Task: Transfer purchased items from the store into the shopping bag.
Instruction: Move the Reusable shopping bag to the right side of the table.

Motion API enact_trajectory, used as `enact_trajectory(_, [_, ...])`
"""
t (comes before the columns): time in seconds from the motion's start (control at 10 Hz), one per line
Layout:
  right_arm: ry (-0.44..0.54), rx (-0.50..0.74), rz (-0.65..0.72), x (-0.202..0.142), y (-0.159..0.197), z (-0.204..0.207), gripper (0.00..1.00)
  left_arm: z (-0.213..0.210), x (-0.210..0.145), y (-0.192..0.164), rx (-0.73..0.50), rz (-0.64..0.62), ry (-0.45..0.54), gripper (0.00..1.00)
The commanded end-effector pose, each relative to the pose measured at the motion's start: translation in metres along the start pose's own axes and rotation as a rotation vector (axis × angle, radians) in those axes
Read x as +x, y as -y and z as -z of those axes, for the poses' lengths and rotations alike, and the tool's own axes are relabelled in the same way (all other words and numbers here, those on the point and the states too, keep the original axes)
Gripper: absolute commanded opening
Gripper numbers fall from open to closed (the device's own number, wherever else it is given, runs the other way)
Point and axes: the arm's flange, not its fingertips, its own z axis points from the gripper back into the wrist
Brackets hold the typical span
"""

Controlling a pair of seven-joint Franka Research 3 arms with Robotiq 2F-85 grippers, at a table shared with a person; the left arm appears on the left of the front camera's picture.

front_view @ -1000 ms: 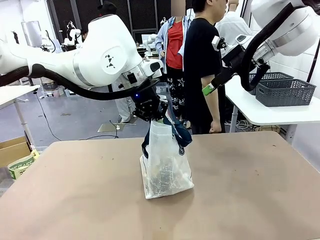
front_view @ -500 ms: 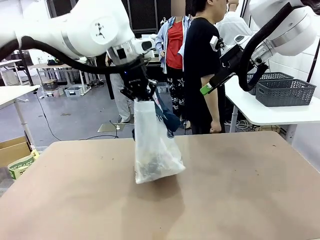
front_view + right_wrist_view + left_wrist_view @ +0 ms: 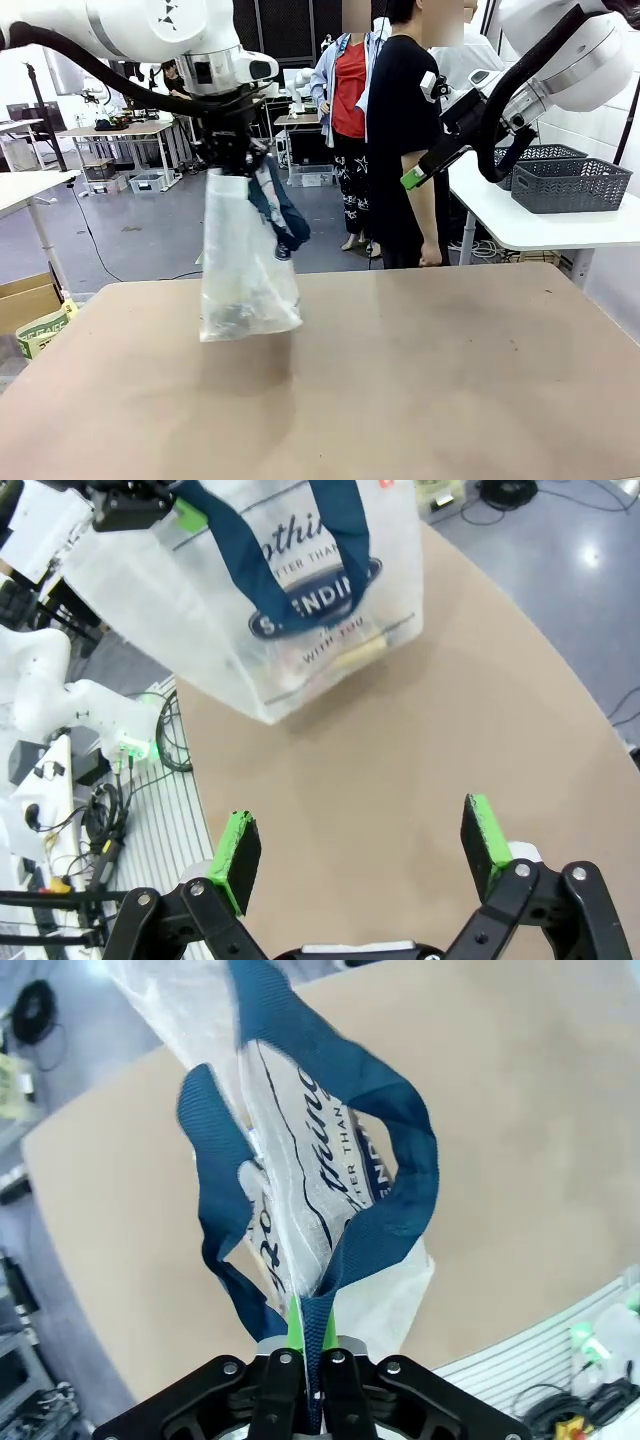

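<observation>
Now we see the shopping bag [image 3: 245,265] hanging at left of centre, clear of the table [image 3: 450,370], its top pinched by the left gripper [image 3: 232,160], best carried steadily; right gripper [image 3: 362,855] gapes empty.

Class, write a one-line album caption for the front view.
Left gripper lifts the shopping bag off the table by its top.
</observation>
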Motion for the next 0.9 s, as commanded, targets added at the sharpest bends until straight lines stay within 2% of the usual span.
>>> enact_trajectory(0.0, [-0.011,0.001,0.015,0.002,-0.002,-0.001,1.0,-0.015,-0.024,-0.038,0.089,0.016,0.041,0.0])
enact_trajectory(0.4, [-0.011,0.001,0.015,0.002,-0.002,-0.001,1.0,0.002,-0.099,-0.128,0.172,0.016,0.061,0.0])
enact_trajectory(0.6, [-0.011,0.001,0.015,0.002,-0.002,-0.001,1.0,0.016,-0.134,-0.16,0.173,-0.004,0.066,0.0])
enact_trajectory(0.8, [-0.011,0.001,0.015,0.002,-0.002,-0.001,1.0,0.026,-0.164,-0.177,0.156,-0.041,0.083,0.0])
